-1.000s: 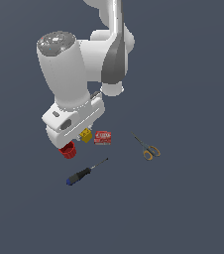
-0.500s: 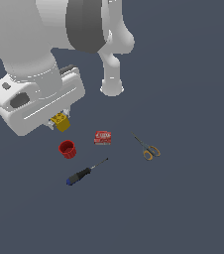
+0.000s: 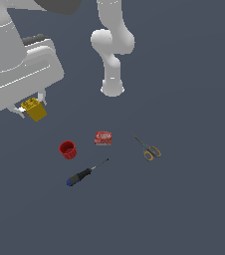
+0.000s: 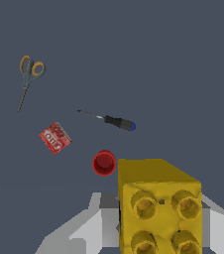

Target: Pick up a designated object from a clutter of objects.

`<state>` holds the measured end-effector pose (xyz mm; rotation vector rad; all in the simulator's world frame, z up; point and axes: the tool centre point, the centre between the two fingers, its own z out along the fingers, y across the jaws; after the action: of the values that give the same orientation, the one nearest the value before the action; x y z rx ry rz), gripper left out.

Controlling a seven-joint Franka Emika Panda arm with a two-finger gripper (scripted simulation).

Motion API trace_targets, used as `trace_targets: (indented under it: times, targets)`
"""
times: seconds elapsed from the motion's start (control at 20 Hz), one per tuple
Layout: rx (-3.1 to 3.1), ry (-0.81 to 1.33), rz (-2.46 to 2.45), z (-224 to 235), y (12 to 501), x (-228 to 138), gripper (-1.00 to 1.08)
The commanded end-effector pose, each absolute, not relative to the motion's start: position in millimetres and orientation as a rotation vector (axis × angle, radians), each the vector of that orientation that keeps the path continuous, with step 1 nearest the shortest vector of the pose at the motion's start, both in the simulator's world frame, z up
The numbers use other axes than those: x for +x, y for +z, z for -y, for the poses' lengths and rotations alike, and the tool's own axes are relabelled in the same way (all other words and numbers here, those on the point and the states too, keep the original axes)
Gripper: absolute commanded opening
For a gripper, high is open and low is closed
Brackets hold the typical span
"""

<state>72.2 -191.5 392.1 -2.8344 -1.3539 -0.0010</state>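
My gripper point(image 3: 33, 108) is shut on the yellow studded block point(image 3: 34, 109) and holds it high above the floor at the exterior view's left. In the wrist view the block point(image 4: 158, 206) fills the near foreground between my fingers point(image 4: 91, 225). Below lie the red cup point(image 3: 67, 149), the red flat box point(image 3: 103, 138), the black-and-blue-handled screwdriver point(image 3: 86, 173) and the yellow-handled scissors point(image 3: 147, 148). They also show in the wrist view: cup point(image 4: 104, 162), box point(image 4: 55, 138), screwdriver point(image 4: 110, 120), scissors point(image 4: 28, 75).
The arm's white base column point(image 3: 112, 74) stands at the back behind the items. My large white wrist housing point(image 3: 15, 64) covers the upper part of the exterior view's left. The floor is plain dark grey.
My gripper has risen with the yellow block, away from the cup and the red box, and moved towards the exterior view's upper left. The other items have not moved.
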Motion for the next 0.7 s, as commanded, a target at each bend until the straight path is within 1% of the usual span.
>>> trace_targets:
  times: [0.0, 0.3, 0.65]
  targets:
    - [-2.834, -0.001, 1.354, 199.5, 406.1, 75.7, -1.00]
    - [-2.835, 0.000, 1.354, 212.8, 428.8, 82.5, -1.00]
    - [-2.835, 0.000, 1.354, 220.7, 442.1, 86.9, -1.00]
